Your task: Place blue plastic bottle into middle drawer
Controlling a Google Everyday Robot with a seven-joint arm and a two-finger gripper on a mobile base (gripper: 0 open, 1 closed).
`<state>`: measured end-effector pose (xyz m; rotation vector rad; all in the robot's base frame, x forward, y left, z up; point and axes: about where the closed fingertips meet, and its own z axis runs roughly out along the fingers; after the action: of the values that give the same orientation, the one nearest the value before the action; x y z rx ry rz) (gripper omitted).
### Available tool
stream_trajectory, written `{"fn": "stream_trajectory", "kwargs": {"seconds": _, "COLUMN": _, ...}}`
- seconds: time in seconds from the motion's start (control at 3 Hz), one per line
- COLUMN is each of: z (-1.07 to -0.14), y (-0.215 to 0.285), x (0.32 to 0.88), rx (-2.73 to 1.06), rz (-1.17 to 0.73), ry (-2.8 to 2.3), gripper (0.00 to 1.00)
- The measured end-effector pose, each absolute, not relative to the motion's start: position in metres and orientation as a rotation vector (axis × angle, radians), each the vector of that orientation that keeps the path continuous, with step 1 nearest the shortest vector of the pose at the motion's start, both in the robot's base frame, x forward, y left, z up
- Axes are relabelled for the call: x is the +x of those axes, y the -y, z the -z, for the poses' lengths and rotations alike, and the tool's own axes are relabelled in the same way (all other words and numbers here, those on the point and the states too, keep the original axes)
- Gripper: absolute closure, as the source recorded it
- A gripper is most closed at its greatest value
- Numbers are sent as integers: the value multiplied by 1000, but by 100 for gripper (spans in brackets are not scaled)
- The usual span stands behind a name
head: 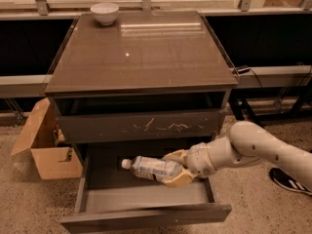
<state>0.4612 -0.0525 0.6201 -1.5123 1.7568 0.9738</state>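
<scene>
Left of the middle drawer point(146, 214) a cardboard box point(46, 152) stands with its flaps open, clear of the work, so the trouble probably lies further right. The blue plastic bottle point(146, 167) lies on its side over the back of the drawer's floor, cap toward the drawer's left wall. It sits close beneath the scratched drawer front point(146, 126) directly above the middle drawer, and a careless lift or retreat could knock bottle or wrist against that overhang. I cannot tell whether the bottle touches the floor; if it hangs clear, letting go would drop a round body that may roll toward the drawer's front. The gripper point(168, 168) is inside the drawer's right half, its tan fingers point(176, 180) closed on the bottle's base end, one above and one below. Thin plastic could dent or slip under that squeeze. As for surfaces, the box is dull, creased card, and the white bowl point(104, 12) on the bench point(146, 67) above the drawer is smooth and round — the bench top itself is glossy. The bottle is a slim clear cylinder with a bluish-white label, and the drawer is matte, boxy and dark grey-brown with a paler floor. The arm to the drawer's right is rounded and off-white.
</scene>
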Motion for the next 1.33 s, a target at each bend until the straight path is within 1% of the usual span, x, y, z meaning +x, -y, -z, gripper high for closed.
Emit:
{"fn": "stream_trajectory", "kwargs": {"seconds": 0.33, "z": -578, "y": 61, "x": 479, "rx": -1420, "rz": -974, "ry": -1808, "gripper": 100}}
{"fn": "stream_trajectory", "kwargs": {"seconds": 0.67, "z": -530, "y": 68, "x": 501, "rx": -1329, "rz": -978, "ry": -1879, "gripper": 82}}
{"fn": "stream_trajectory", "kwargs": {"seconds": 1.0, "z": -494, "y": 72, "x": 520, "rx": -1260, "rz": -971, "ry": -1938, "gripper": 59}}
{"fn": "stream_trajectory", "kwargs": {"seconds": 1.33, "z": -471, "y": 75, "x": 537, "rx": -1212, "rz": -963, "ry": -1971, "gripper": 28}}
